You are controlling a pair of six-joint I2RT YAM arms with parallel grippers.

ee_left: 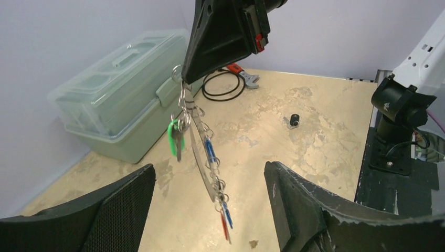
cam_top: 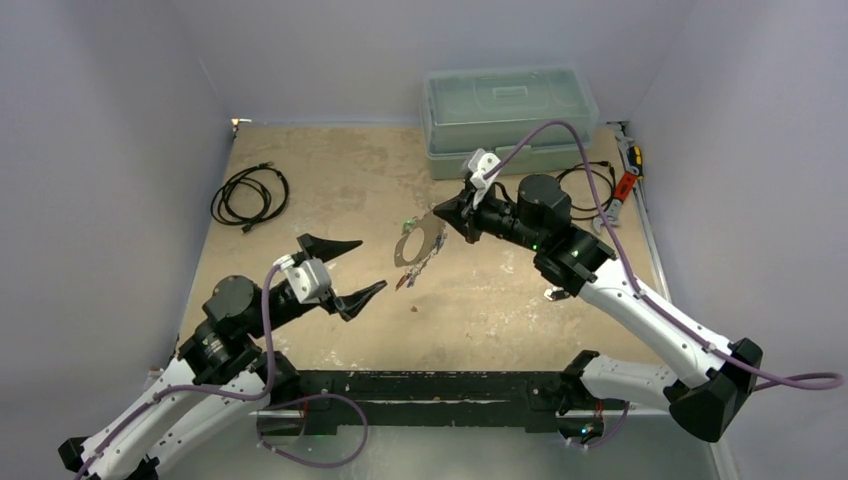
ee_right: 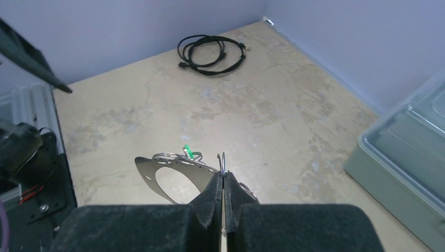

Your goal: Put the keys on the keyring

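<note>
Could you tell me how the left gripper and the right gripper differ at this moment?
The left gripper stands wide open; the right gripper is shut. The left gripper is empty, while the right gripper holds up the keyring, with keys hanging from it. Both are black and point toward each other.

Lab enclosure: grey walls (cam_top: 100, 150), toolbox (cam_top: 510, 110)

My pads (ee_left: 118, 212) are matt black, finely meshed – the keyring (ee_right: 149, 169) thin shiny metal (keys (ee_left: 173, 137) plastic-headed) – the table (ee_left: 315, 131) scuffed, rough.
</note>
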